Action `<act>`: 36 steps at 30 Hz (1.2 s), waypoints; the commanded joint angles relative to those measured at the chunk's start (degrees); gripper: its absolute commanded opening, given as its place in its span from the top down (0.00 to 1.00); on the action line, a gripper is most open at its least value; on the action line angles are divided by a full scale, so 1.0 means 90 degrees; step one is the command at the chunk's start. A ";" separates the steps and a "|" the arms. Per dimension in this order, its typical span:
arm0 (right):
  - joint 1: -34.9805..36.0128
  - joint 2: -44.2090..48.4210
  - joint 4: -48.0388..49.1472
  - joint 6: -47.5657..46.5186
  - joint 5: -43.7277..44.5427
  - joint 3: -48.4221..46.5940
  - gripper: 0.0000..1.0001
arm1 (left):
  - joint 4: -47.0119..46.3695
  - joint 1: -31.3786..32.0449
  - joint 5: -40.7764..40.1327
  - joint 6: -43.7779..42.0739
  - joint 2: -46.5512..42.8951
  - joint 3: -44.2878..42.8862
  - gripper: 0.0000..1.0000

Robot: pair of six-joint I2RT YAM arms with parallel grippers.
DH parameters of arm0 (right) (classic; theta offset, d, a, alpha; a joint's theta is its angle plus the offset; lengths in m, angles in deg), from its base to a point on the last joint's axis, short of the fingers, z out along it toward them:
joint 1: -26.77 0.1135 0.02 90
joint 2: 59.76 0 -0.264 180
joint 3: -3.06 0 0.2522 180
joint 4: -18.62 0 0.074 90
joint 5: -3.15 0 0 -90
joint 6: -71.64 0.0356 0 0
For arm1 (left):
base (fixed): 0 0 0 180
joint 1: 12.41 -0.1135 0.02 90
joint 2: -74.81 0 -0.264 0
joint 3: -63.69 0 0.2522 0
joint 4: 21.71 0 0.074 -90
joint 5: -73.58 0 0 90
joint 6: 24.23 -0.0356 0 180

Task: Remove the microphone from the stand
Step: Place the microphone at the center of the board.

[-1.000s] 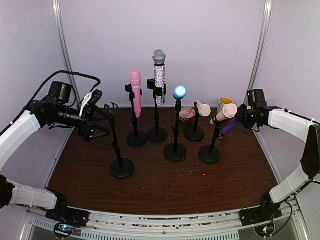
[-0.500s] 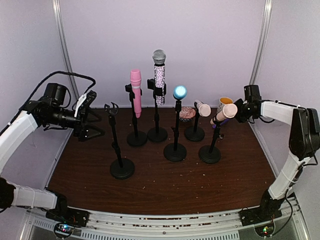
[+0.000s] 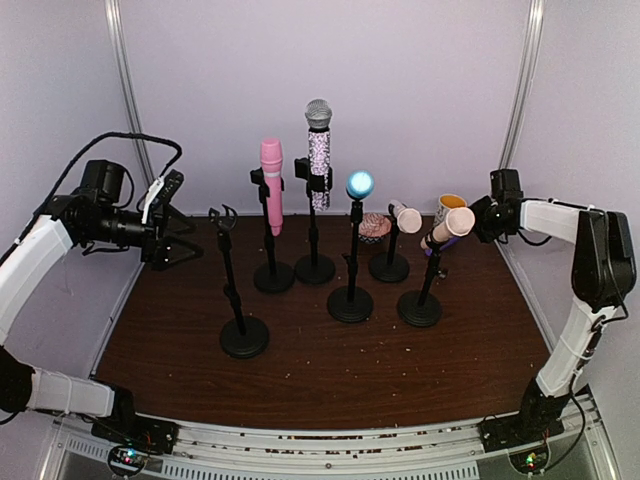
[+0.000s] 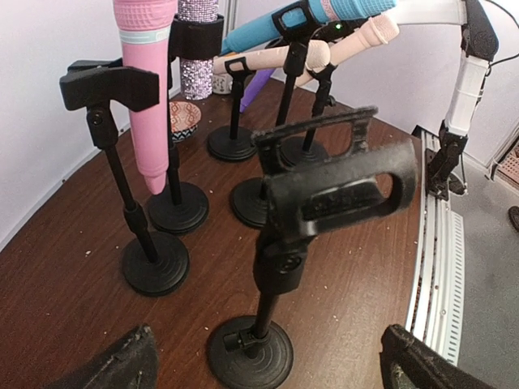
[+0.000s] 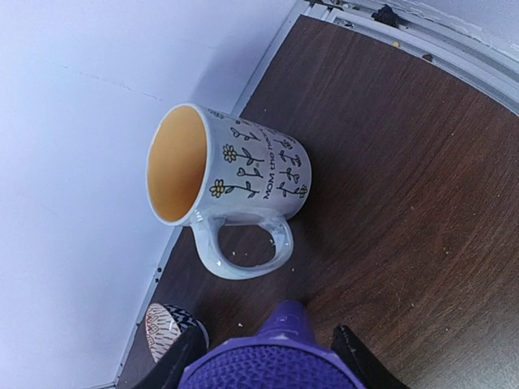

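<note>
Brown table (image 3: pixel 330 380), crowded stands (image 3: pixel 244 337), mug (image 5: pixel 235 194) near purple microphone (image 5: pixel 268 361)

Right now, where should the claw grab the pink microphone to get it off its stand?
Probably the upper barrel of the pink microphone, above the clip. It stands upright, and that stretch is bare. Come from the left, where the open left claw is; the glittery microphone crowds its right side.

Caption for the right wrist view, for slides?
Right gripper gripping a purple ribbed microphone, white flower-print mug with orange interior beyond on dark wooden table.
</note>
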 commanded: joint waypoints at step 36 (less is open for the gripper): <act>0.0567 0.0171 -0.2418 0.0154 0.1630 0.0301 0.17 | 0.0466 -0.0056 -0.0180 -0.0212 -0.0271 -0.0269 0.02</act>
